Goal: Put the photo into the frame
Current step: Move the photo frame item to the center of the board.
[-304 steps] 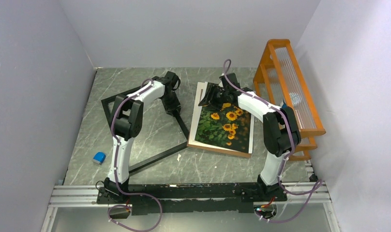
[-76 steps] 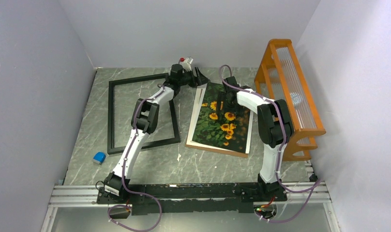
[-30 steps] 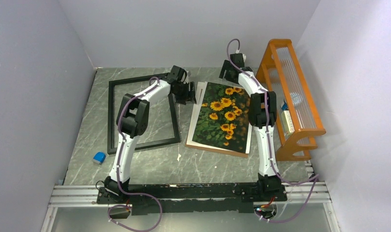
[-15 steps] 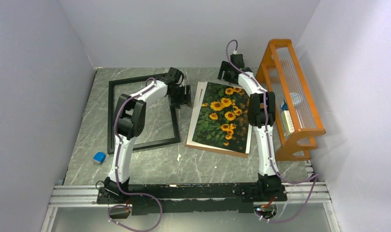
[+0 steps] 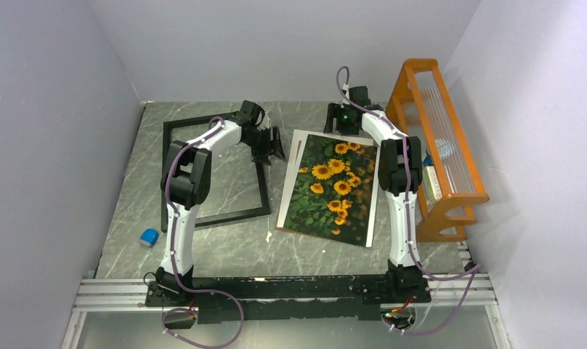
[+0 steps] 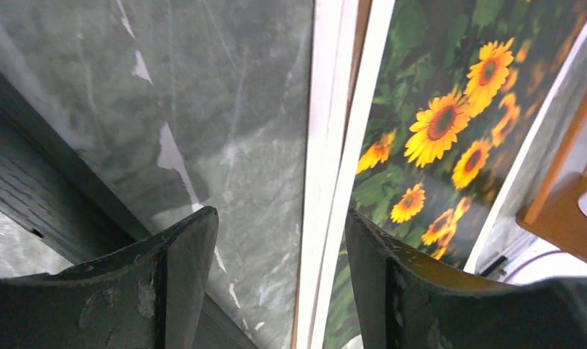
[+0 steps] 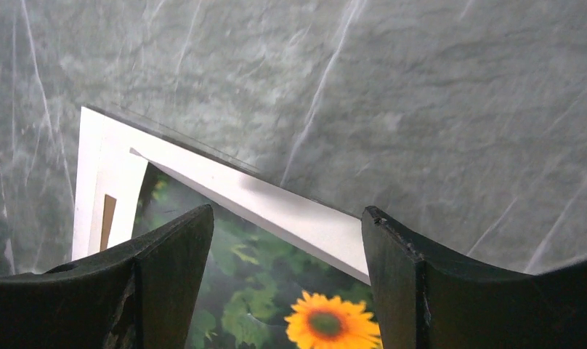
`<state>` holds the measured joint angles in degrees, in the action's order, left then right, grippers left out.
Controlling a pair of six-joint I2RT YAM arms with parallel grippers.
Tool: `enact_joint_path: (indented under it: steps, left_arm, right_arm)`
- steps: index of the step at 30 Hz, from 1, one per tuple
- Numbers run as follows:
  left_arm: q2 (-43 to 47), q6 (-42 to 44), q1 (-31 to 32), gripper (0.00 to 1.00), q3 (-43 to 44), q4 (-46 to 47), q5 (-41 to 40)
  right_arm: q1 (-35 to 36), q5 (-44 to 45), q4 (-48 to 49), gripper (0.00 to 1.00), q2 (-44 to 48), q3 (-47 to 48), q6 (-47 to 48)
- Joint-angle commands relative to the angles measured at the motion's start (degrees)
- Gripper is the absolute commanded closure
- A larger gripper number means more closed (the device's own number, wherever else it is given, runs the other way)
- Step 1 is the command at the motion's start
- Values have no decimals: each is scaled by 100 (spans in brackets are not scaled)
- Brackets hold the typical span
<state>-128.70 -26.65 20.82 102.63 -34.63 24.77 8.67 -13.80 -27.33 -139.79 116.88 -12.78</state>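
Seen from above, the photo (image 5: 328, 187) lies flat on the table to the right of the frame (image 5: 166, 174), not inside it. My left claw (image 5: 271, 149) hangs spread and empty over the bare strip between them. My right claw (image 5: 341, 120), also spread and empty, hovers at the photo's far edge. The wrist views show the layers under the photo: a white sheet (image 7: 94, 167) and a brown board (image 7: 107, 218). The orange rack (image 5: 436, 138) crowds the right side.

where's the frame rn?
Top view: the frame lies flat on the table, left of the photo; the left gripper hovers over the gap between them.
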Motion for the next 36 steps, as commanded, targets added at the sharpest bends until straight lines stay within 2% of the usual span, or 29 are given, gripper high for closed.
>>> enact_joint_path:
  steps: [1,6,15,21,28,36]
  left_arm:
    - [562,-91,34,30,-161,199,610]
    - [887,-129,94,30,-381,197,544]
    - [1632,-101,342,30,-962,74,255]
    - [2082,-169,433,30,-1568,148,249]
    - [2216,-109,528,30,-1935,171,253]
    - [2430,27,627,30,-2154,-101,-172]
  right_arm:
    - [145,-382,-881,22,213,-536,187]
    - [199,114,-771,21,537,-658,60]
    - [337,720,-1212,20,585,-654,-387]
    - [341,1122,-767,18,1147,-1435,-864]
    - [379,899,-509,18,1485,-2121,-1110]
    - [509,1540,-611,18,2179,-2355,-1111]
